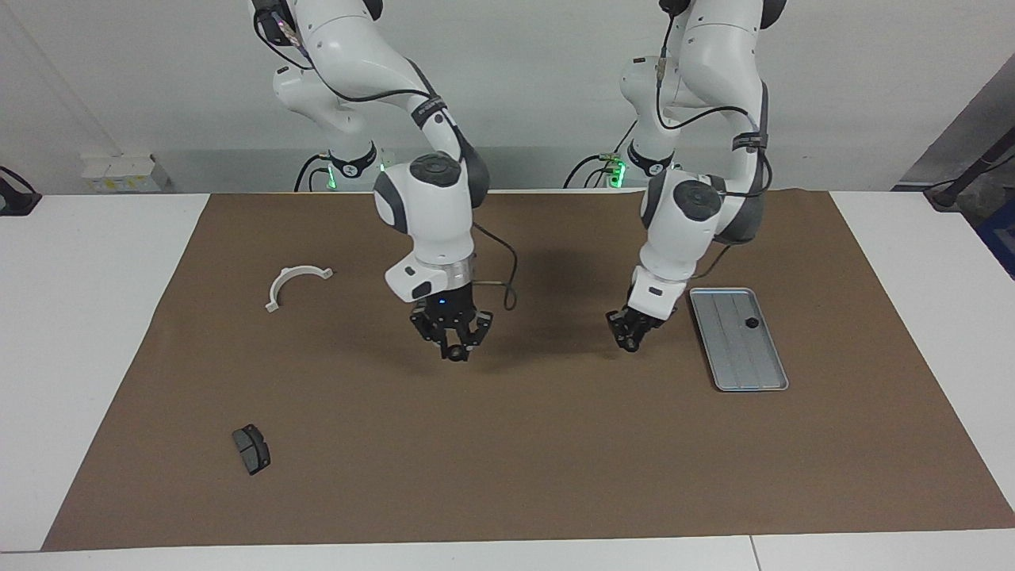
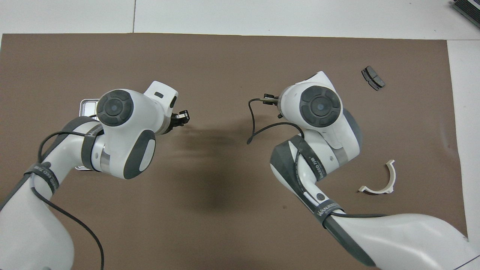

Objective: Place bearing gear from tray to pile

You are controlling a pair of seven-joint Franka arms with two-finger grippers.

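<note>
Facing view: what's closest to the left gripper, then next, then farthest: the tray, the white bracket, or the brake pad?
From the left gripper:
1. tray, just beside it, at the left arm's end.
2. white bracket, toward the right arm's end.
3. brake pad, right arm's end too, farthest from the robots.

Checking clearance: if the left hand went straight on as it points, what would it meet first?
Likely the bare brown mat beside the tray; the left hand points down at it.
</note>
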